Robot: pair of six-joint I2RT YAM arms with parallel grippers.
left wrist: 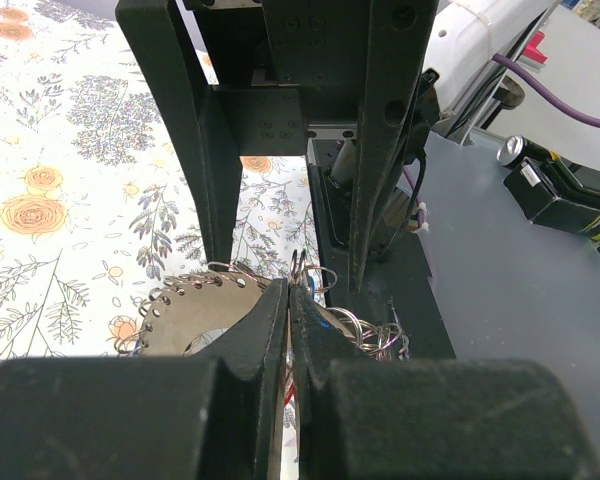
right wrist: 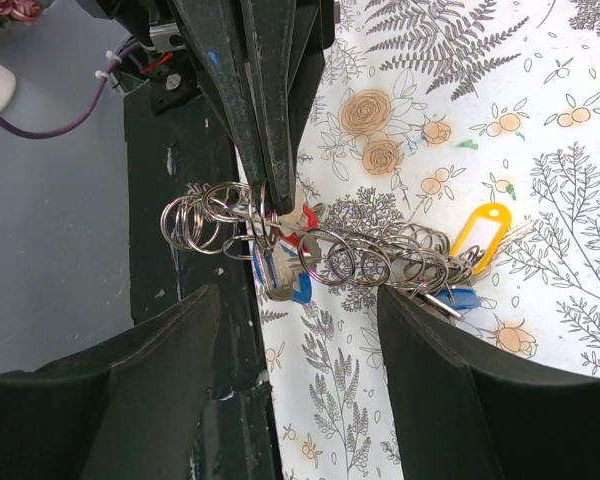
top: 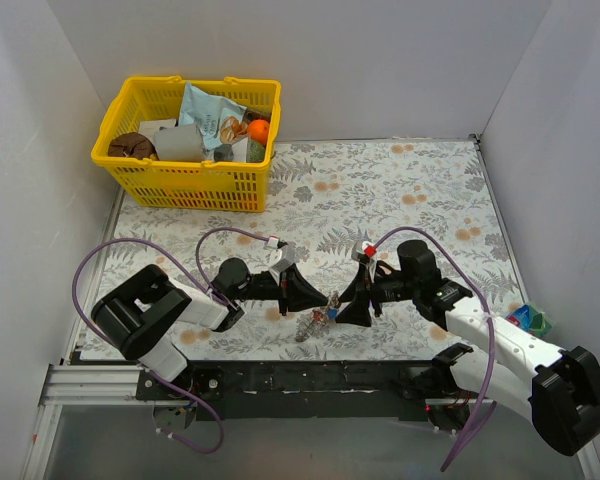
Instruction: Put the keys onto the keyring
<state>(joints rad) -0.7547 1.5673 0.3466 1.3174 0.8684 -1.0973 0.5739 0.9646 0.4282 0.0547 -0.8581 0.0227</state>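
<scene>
A floral-printed worktop (top: 410,200) boxed in by white walls carries everything, with the action close to its near edge. There hangs the keyring (left wrist: 195,305), a shiny silver disc with a scalloped, hole-punched rim; it hangs lifted off the worktop. Against its rim is a tangle of thin silver wire rings (right wrist: 380,260). Caught among them are the small metal keys (right wrist: 280,285) with blue and red plastic caps, and a yellow plastic tag (right wrist: 482,232) lies at the end farthest from the keyring.

Just beside the keyring, the left gripper (left wrist: 288,300) has its fingers pressed together, pinching the wire rings. The right gripper (right wrist: 298,290) faces it, spread wide and holding nothing, its fingers straddling the keys. Well apart from the keyring, by the far wall, stands a yellow plastic basket (top: 190,145).

The step looks like passing the bundle from the left gripper to the right. Next, the right gripper would likely need to close on the bundle's rings without dragging the tangle.
</scene>
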